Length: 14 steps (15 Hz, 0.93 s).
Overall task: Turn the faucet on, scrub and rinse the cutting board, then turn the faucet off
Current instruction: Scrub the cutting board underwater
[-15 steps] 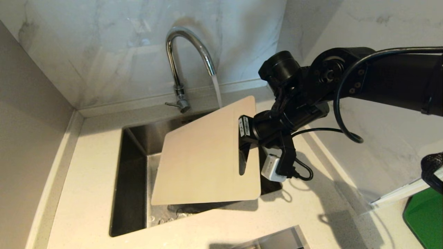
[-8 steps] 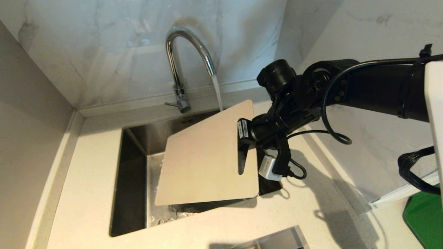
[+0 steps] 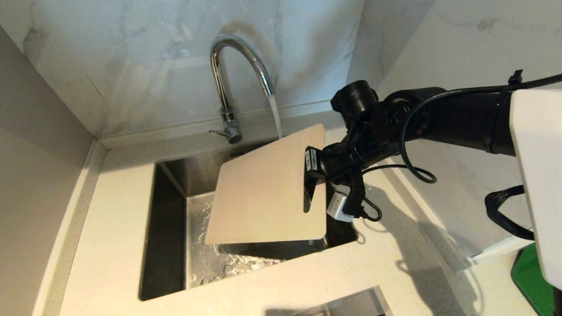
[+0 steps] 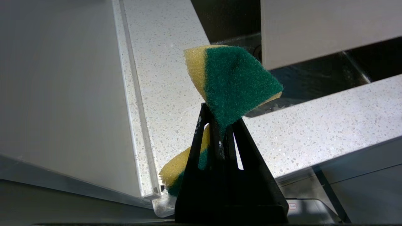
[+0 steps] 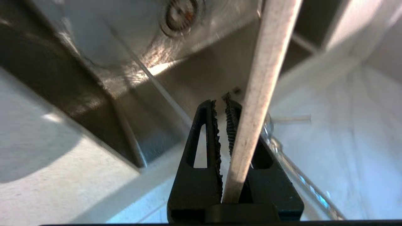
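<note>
- Sitting recessed in the pale speckled counter (image 3: 109,219): steel sink (image 3: 169,228), catching runoff, wet and splashed along its floor.
- Being held tilted over the sink: cutting board (image 3: 263,193), one long off-white slab, upper corner raised toward the stream, lower edge hanging inside the basin. Judging the slant as deliberate, letting rinse water sheet down the face and drain into the basin rather than onto the counter.
- Reaching in from the robot's right side: right gripper (image 3: 312,169), clamping the board's short end beside the slot handle (image 3: 308,199). Showing in the right wrist view as serrated jaws pinching the board's thin edge (image 5: 251,125), closed down to the board's thickness. Gripping at the end, probably to keep the broad face free for water and scrubbing.
- Standing at the back of the sink: faucet (image 3: 239,66), running, stream (image 3: 275,116) falling just at the board's top edge. Side lever (image 3: 218,131) sticking out at the base; shutting off not yet done.
- Waiting off to the side, outside the head view: left gripper (image 4: 220,125), squeezed tight on a green-and-yellow sponge (image 4: 232,81), sponge folded and bulging above the fingertips, apart from the board. Keeping the scrubber ready, presumably.
</note>
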Tool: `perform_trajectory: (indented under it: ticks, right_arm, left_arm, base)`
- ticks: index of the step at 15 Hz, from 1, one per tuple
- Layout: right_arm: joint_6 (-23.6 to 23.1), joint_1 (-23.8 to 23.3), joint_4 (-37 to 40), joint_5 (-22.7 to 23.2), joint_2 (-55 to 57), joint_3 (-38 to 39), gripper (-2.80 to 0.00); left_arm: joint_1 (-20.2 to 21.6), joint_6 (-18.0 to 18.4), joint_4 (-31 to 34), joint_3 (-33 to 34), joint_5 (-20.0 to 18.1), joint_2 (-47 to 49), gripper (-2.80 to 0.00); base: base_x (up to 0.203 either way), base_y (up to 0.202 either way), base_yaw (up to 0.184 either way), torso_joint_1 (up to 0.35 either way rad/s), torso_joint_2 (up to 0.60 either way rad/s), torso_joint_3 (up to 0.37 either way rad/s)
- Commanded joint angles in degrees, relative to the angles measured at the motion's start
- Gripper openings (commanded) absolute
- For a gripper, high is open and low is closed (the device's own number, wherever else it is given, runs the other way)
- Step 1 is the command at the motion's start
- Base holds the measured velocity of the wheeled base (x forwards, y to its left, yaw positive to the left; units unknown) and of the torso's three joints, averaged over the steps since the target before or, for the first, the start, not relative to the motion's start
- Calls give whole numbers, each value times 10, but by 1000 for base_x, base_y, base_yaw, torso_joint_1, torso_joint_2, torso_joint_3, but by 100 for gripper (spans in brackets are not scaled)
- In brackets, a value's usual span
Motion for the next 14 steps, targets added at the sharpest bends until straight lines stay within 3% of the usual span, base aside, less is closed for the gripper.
perform_trajectory:
  ticks: [1, 14]
  right_arm:
    - [-9, 0, -4, 8, 13, 0, -280]
    - [-9, -50, -34, 12, 42, -1, -280]
  left_arm:
    - [0, -1, 0, 1, 0, 0, -280]
    - [0, 0, 0, 1, 0, 0, -280]
  base:
    - [0, 0, 0, 0, 0, 0]
    - [0, 0, 0, 0, 0, 0]
